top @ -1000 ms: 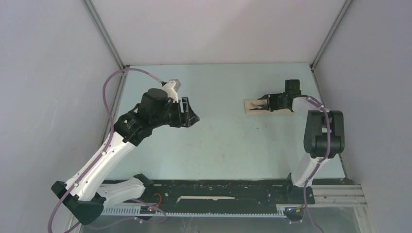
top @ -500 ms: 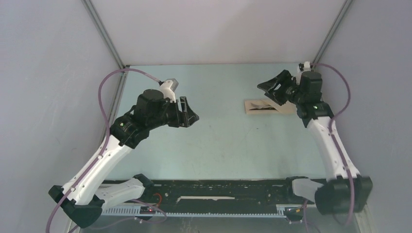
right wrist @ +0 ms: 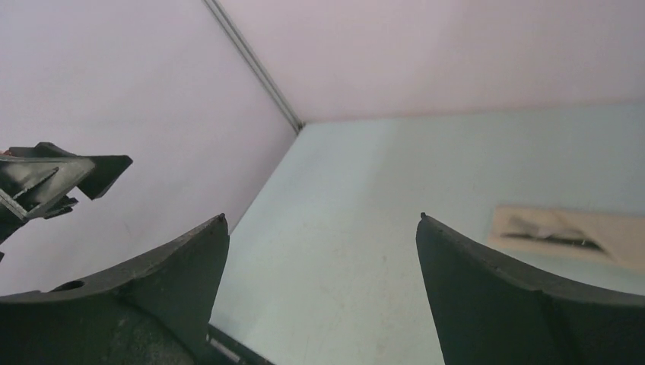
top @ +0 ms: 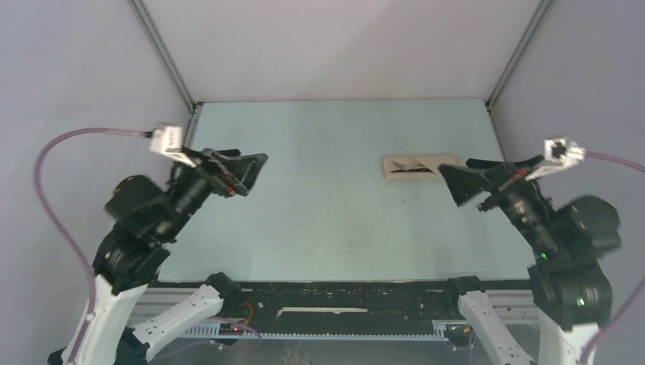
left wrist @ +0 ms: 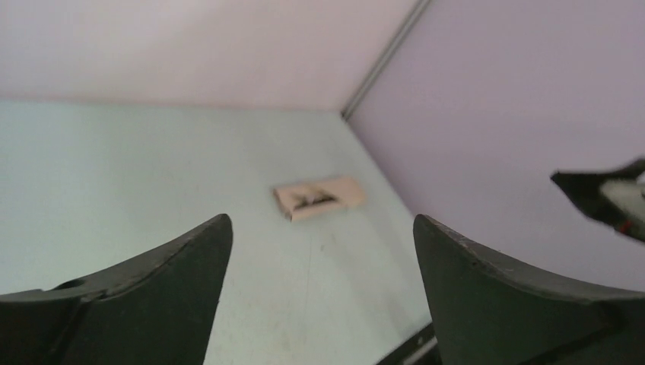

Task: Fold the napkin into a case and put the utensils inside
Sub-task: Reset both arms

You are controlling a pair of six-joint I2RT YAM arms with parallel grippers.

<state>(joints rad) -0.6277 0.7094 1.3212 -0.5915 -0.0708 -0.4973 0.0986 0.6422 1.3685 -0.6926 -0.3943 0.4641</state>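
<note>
Nearest, the left end effector (top: 251, 175) and right end effector (top: 458, 185) are held raised, jaws wide apart, nothing gripped. Farther off, far right on the desk (top: 327, 213), the folded napkin (top: 420, 166) is seen with dark utensils (top: 412, 172) tucked in (apparently finished). Any retreat should be made high, clear of it.

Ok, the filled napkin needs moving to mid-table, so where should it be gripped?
Probably from above, pinching across the narrow width of the napkin at its plain right end: it lies flat and long, with the utensils showing toward its left. The right end effector is nearer.
</note>
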